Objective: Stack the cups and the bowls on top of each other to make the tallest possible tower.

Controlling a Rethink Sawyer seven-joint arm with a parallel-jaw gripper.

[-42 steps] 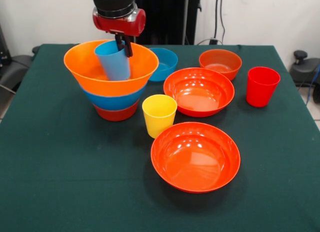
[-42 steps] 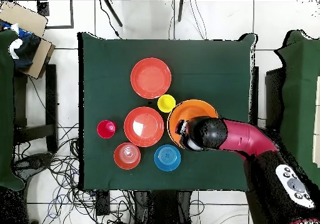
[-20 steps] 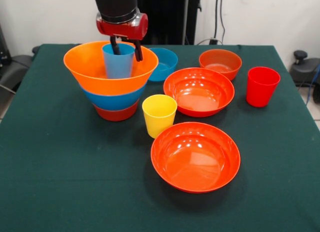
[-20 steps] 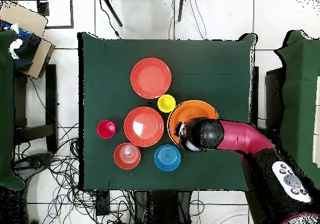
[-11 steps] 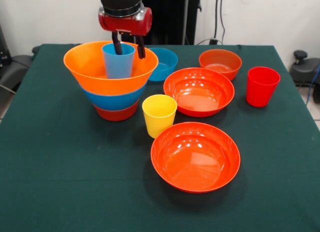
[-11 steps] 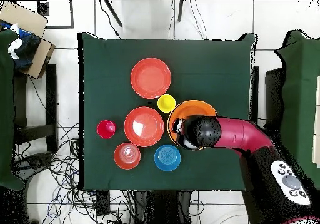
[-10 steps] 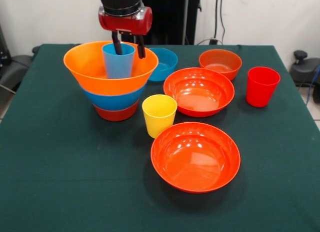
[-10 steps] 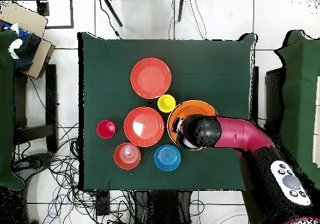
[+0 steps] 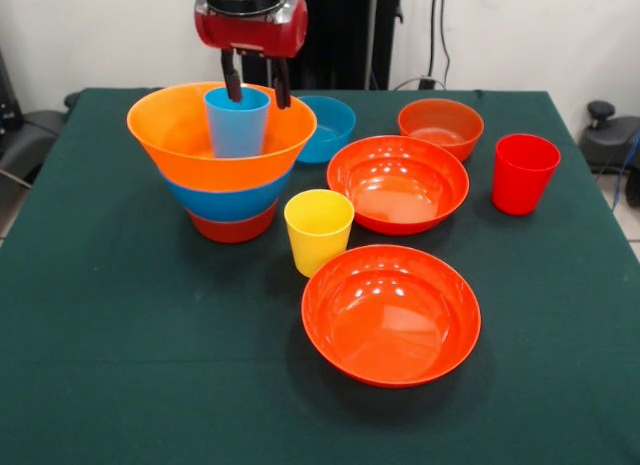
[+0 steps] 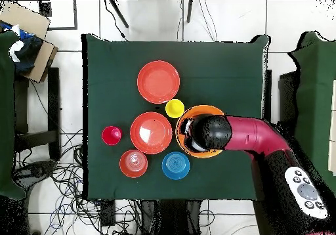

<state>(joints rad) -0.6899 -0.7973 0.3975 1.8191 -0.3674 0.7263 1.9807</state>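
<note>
A red and black gripper (image 9: 255,90) hangs just above a light blue cup (image 9: 238,122), its two dark fingers spread apart and holding nothing. The cup stands upright inside a huge orange bowl (image 9: 165,125), which sits nested on a blue bowl (image 9: 230,202) and a small red-orange bowl (image 9: 232,228) on the green table (image 9: 120,345). Nearby stand a yellow cup (image 9: 319,230) and a red cup (image 9: 524,173), plus two wide red-orange bowls (image 9: 391,313). The cups look light, stiff and glossy, probably slippery; pinching one wall at the rim seems the surest hold
</note>
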